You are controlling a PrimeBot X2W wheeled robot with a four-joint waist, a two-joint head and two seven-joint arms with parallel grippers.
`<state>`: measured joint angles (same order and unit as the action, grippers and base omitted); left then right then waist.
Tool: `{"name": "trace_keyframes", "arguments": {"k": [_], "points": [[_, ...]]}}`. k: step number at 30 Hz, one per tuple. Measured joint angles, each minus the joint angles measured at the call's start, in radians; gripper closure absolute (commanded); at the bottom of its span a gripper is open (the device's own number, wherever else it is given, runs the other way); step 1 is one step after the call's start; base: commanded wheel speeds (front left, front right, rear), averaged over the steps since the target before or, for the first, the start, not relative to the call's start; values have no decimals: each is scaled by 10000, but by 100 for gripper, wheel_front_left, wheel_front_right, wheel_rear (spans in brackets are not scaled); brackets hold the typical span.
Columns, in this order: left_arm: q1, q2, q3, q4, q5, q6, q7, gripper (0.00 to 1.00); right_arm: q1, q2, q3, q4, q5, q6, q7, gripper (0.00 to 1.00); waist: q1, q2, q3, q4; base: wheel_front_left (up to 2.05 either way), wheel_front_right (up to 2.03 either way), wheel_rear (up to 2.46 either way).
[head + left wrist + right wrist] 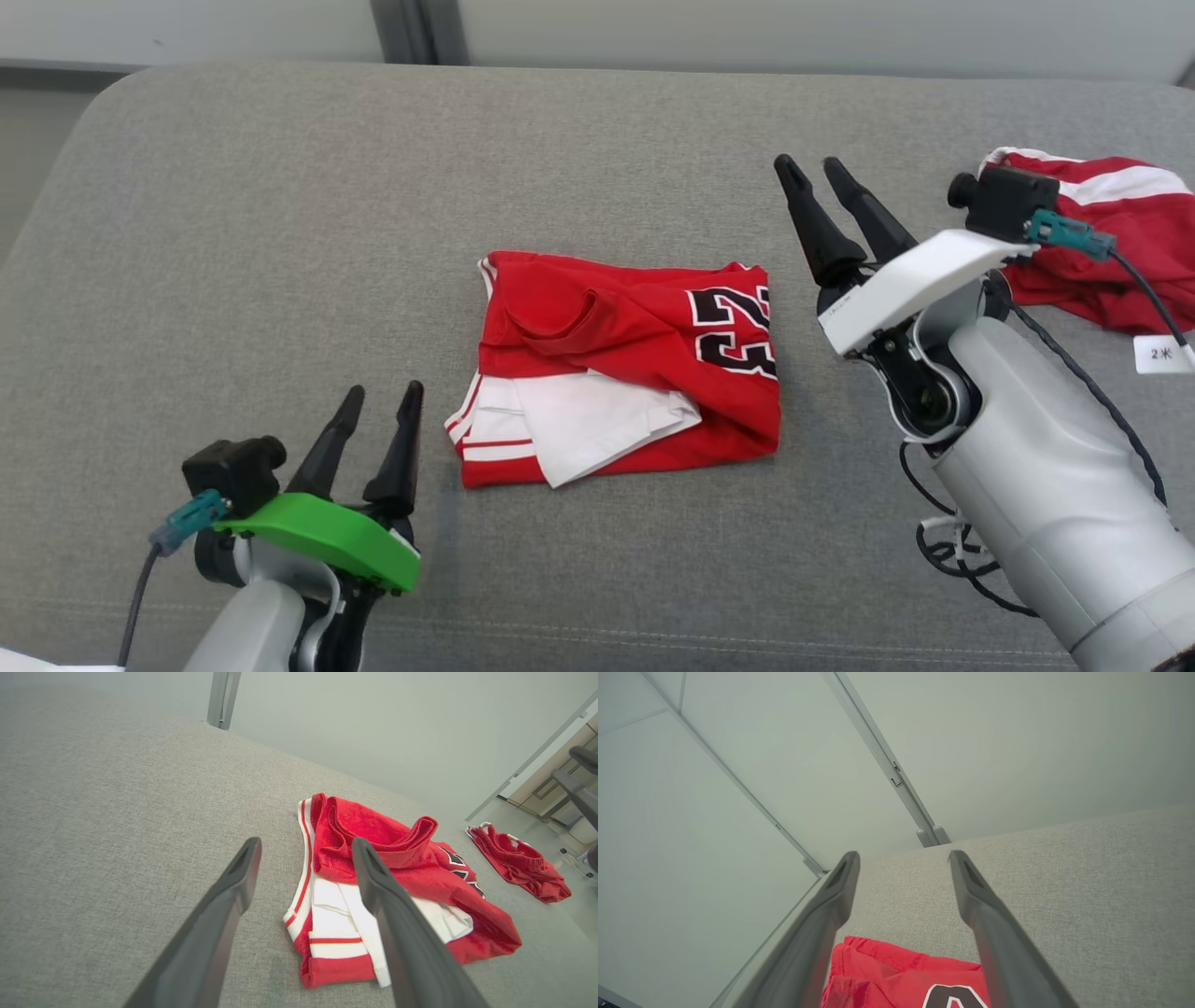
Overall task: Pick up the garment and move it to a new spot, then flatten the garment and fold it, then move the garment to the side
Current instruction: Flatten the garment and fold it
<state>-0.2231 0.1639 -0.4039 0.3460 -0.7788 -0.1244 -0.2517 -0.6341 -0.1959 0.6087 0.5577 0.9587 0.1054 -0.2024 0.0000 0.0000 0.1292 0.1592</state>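
The garment point(625, 364) is a red jersey with white trim and a black number, folded into a rough square in the middle of the grey cushion point(280, 233). My left gripper point(383, 399) stands open just left of the garment's near corner, with nothing between its fingers. My right gripper point(810, 168) is open too, raised to the right of the garment and apart from it. In the left wrist view the garment point(387, 882) lies just beyond the open left gripper point(306, 843). The right wrist view has the garment's point(896, 975) red edge low between the fingers of the right gripper point(903, 856).
A second red and white garment point(1111, 243) lies bunched at the right edge of the cushion, behind my right wrist; it is also in the left wrist view point(518, 868). Pale wall panels point(747, 33) stand behind the cushion. Cables point(952, 551) hang from my right arm.
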Motion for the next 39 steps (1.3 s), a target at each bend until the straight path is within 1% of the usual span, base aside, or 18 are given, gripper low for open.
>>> {"name": "trace_keyframes", "arguments": {"k": [4, 8, 12, 14, 18, 25, 32, 34, 39], "points": [[-2, -50, -585, -291, 23, 0, 8, 0, 604, -105, -151, -23, 48, -2, -130, 0, 0, 0, -108, -370, 0, 0, 0], [-45, -65, -1195, -573, 107, 0, 244, 0, 1171, -244, -320, -42, 121, -25, -188, 0, 0, 0, -180, -722, 0, 0, 0], [-493, -23, -1578, -660, 408, 0, 451, 0, 1508, -228, -420, -219, 194, -27, -265, 0, 0, 0, -180, -1041, 0, 0, 0], [-854, 73, -1649, -671, 608, 0, 527, 0, 1620, -201, -451, -330, 199, -27, -276, 0, 0, 0, -156, -1191, 0, 0, 0], [-1365, 199, -1647, -539, 656, 0, 736, 0, 1726, -184, -454, -539, 190, -27, -343, 0, 0, 0, -60, -1475, 0, 0, 0], [-1856, 458, -1871, 203, 798, 0, 1181, 0, 1726, -88, -458, -949, 96, -27, -362, 0, 0, 0, 179, -1968, 0, 0, 0], [-2314, 445, -2155, 734, 798, 0, 1438, 0, 1775, -73, -587, -1210, 81, -29, -435, 0, 0, 0, 416, -2371, 0, 0, 0], [-2431, 433, -2197, 861, 798, 0, 1465, 0, 1848, -75, -625, -1279, 79, -98, -435, 0, 0, 0, 480, -2440, 0, 0, 0], [-2730, 435, -2155, 1342, 798, -2, 1467, 0, 1971, -105, -732, -1367, -6, -117, -435, 0, 0, 0, 566, -2522, 0, 0, 0]]}}
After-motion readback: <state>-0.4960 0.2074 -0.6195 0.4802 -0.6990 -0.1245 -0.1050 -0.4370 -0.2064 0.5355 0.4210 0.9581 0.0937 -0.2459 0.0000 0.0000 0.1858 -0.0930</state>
